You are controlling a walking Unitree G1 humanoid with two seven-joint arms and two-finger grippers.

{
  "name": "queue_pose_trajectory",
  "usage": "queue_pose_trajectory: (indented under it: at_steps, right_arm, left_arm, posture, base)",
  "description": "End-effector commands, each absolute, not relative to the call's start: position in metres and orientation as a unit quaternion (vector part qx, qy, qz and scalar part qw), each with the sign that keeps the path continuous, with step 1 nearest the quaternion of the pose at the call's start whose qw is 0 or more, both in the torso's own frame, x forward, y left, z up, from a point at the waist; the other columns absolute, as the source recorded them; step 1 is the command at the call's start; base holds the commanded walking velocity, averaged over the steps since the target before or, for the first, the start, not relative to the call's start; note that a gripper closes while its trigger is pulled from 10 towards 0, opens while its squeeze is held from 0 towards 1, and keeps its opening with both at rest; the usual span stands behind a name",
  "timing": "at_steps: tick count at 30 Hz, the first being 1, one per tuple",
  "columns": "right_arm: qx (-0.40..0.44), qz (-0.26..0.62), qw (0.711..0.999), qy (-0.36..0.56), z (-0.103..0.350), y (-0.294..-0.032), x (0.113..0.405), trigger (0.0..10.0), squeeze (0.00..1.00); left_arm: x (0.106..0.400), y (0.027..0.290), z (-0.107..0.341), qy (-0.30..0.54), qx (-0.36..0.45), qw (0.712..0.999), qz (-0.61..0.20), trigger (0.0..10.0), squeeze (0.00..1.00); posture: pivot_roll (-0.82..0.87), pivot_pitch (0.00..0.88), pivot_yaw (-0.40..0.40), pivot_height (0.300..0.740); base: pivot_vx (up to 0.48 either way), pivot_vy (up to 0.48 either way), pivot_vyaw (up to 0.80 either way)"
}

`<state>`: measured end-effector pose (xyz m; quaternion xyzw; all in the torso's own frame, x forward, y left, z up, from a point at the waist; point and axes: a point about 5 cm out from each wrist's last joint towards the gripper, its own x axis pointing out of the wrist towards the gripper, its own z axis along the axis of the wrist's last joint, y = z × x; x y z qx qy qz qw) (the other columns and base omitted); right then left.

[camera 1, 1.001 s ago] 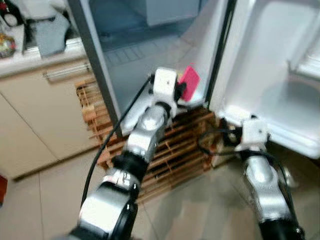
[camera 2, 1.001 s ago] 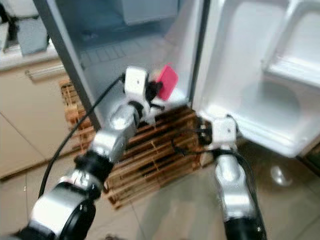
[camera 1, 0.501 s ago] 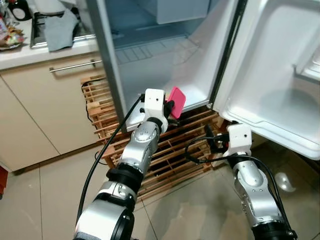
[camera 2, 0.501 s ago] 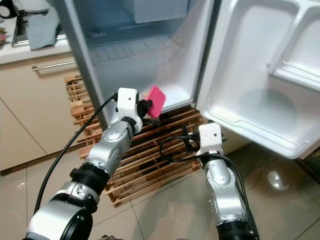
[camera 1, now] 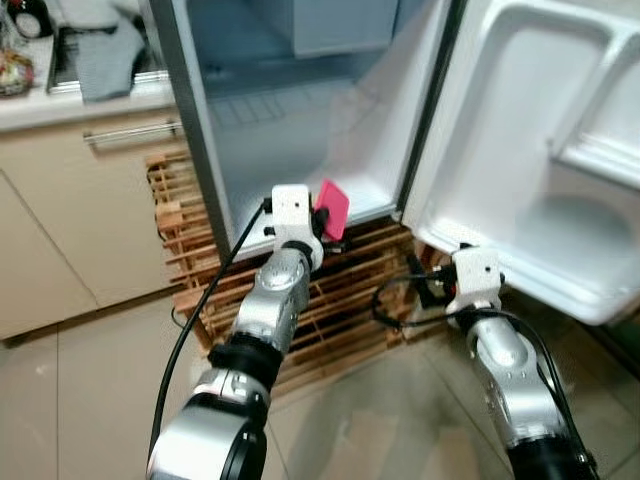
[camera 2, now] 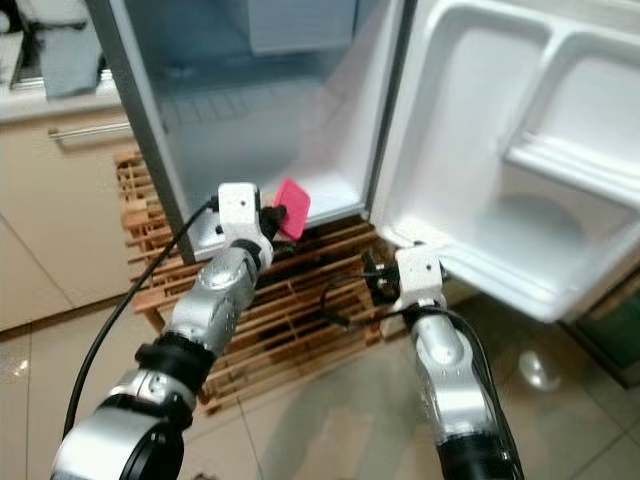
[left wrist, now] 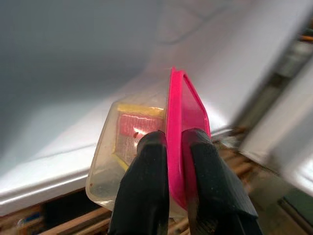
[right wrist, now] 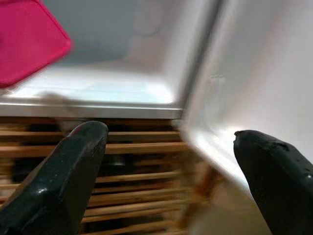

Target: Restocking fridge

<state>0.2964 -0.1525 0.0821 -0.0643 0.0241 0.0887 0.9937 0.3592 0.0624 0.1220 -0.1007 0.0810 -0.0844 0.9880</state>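
A clear plastic food container with a pink lid point(camera 1: 333, 208) is held on edge by my left gripper point(left wrist: 173, 147), whose fingers are shut on the lid's rim. It hangs just in front of the open fridge's point(camera 1: 300, 130) bottom ledge. Yellow and red food shows through the container wall point(left wrist: 128, 132). My right gripper point(right wrist: 171, 166) is open and holds nothing, low by the wooden pallet near the foot of the open fridge door point(camera 1: 540, 170). The pink lid point(right wrist: 27, 41) also shows in the right wrist view.
The fridge stands on a wooden slat pallet point(camera 1: 340, 310). The open door, with shelves point(camera 2: 570, 165), swings out to the right. A beige cabinet with a bar handle point(camera 1: 130, 132) and a counter holding a grey cloth point(camera 1: 105, 55) lie left. Tiled floor point(camera 1: 90, 400) is in front.
The camera has shifted and the picture is more blurred. My left gripper still holds the container near the fridge's bottom ledge; the right gripper stays open low by the pallet.
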Motion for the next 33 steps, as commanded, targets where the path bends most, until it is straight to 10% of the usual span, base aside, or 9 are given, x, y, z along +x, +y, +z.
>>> queue_pose_trajectory:
  at_steps: [1,14,33]
  right_arm:
    - [-0.068,0.088,0.993,0.031,0.08,-0.149,0.299,10.0,0.0]
    - [-0.05,0.126,0.991,0.022,0.076,-0.127,0.298,10.0,0.09]
    - [-0.051,0.084,0.995,-0.001,0.087,-0.141,0.316,10.0,0.0]
  left_arm:
    - [0.361,0.065,0.128,0.073,-0.091,0.99,-0.08,10.0,0.0]
    - [0.358,0.105,0.121,0.076,-0.05,0.995,-0.047,10.0,0.0]
    - [0.363,0.052,0.142,0.057,-0.089,0.984,-0.146,10.0,0.0]
  posture:
    - [-0.09,0.0,-0.018,0.74]
    - [-0.04,0.0,0.007,0.74]
    - [-0.08,0.0,0.017,0.74]
  base:
    - [0.0,0.0,0.0]
    - [0.0,0.0,0.5]
    - [0.188,-0.282,0.27]
